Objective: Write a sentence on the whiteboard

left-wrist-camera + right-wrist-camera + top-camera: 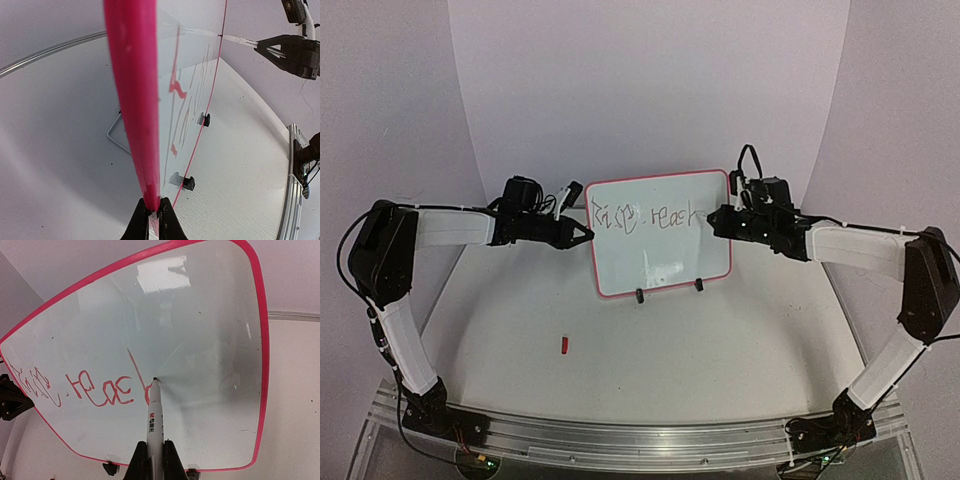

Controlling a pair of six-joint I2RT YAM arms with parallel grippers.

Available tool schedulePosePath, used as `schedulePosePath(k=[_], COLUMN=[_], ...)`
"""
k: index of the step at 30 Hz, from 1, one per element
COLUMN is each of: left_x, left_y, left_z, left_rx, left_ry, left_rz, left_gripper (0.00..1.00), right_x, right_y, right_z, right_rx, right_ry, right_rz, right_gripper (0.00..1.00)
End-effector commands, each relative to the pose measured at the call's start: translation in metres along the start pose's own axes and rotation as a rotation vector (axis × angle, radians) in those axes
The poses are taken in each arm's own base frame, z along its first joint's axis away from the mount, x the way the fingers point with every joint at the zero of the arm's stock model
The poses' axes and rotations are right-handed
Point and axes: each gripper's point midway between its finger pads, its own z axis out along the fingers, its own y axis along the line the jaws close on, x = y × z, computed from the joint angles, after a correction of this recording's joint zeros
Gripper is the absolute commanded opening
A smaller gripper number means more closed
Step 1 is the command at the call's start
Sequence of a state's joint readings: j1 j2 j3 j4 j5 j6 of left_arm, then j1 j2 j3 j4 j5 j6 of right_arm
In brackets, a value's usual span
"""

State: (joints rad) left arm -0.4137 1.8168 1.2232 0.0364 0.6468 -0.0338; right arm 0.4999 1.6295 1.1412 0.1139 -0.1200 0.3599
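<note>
Right end effector (pixel 154 446) pinches a marker (pixel 156 410), tip on the whiteboard (pixel 200 330), left end effector (pixel 155 209) clamps its edge, the sentence (pixel 672 215) a barely legible scrawl

Pink-framed whiteboard (pixel 660 262) upright on feet, scrawled sentence (pixel 650 216) across top

The pink-red-framed whiteboard (pixel 665 262) is white, its sentence (pixel 107 390) reddish, the marker (pixel 155 421) white-barrelled.

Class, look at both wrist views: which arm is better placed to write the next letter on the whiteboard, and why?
Right. The right gripper holds the marker, tip on the whiteboard beside the sentence; the left gripper is clamped on the board's frame edge.
</note>
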Motion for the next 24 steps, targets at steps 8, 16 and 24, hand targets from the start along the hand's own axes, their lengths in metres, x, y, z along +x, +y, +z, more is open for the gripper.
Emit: schedulePosePath(k=[8,16,24], left_x=[-0.004,-0.003,-0.003], left_y=[0.004,0.003,0.002], left_z=[-0.007,-0.007,-0.007], left_rx=[-0.051,-0.051,-0.051], left_ry=[0.000,0.002,0.002], left_rz=[0.031,0.030,0.031], left_gripper=[0.00,0.00,0.00], right_x=[0.009,0.005,-0.024], right_y=[-0.004,-0.003,0.011], right_z=[-0.007,-0.009,-0.037], right_rx=[0.002,-0.002,-0.042], right_ry=[-0.002,-0.010,-0.084], right_rz=[0.027,0.030,0.026], right_gripper=[0.00,0.00,0.00])
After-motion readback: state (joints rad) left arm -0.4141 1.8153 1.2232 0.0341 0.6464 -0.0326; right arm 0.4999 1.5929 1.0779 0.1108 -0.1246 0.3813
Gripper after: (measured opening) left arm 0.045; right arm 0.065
